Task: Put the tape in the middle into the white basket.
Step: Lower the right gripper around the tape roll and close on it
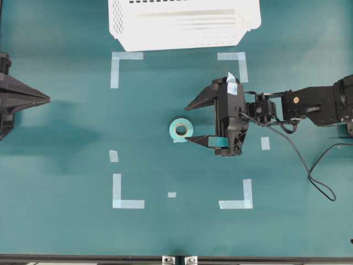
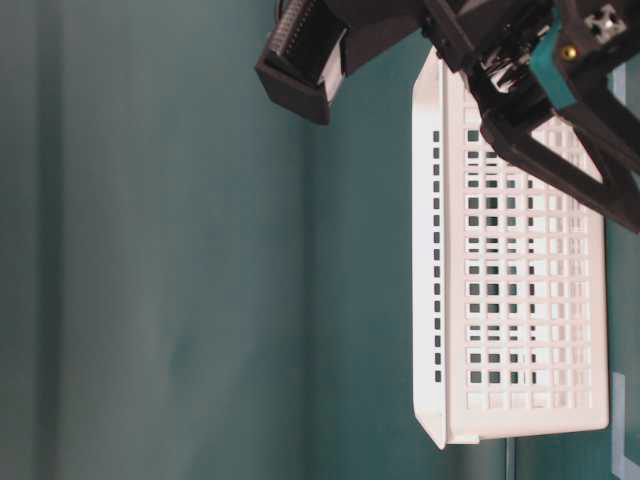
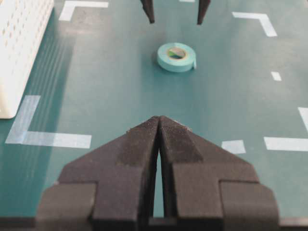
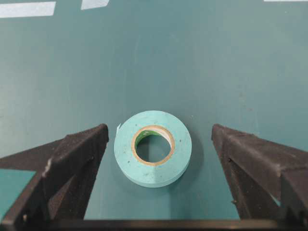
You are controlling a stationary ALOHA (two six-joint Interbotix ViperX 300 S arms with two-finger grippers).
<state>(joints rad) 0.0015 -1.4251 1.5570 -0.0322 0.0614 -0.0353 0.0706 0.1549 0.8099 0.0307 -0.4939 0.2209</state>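
Observation:
The tape (image 1: 181, 130), a light teal roll with a tan core, lies flat on the green table in the middle of the marked square. My right gripper (image 1: 188, 123) is open, its fingertips on either side of the roll's right edge. In the right wrist view the tape (image 4: 153, 148) sits between the spread black fingers (image 4: 77, 154), touching neither. The white basket (image 1: 185, 25) stands at the far edge of the table, its slotted wall (image 2: 510, 270) close in the table-level view. My left gripper (image 3: 159, 118) is shut and empty at the left edge (image 1: 47, 99), pointing at the tape (image 3: 176, 57).
Pale tape corner marks (image 1: 118, 58) (image 1: 238, 199) frame the work area, with small loose strips (image 1: 265, 143) nearby. A black cable (image 1: 309, 165) trails from the right arm across the table. The basket's side (image 3: 21, 48) is on the left of the left wrist view.

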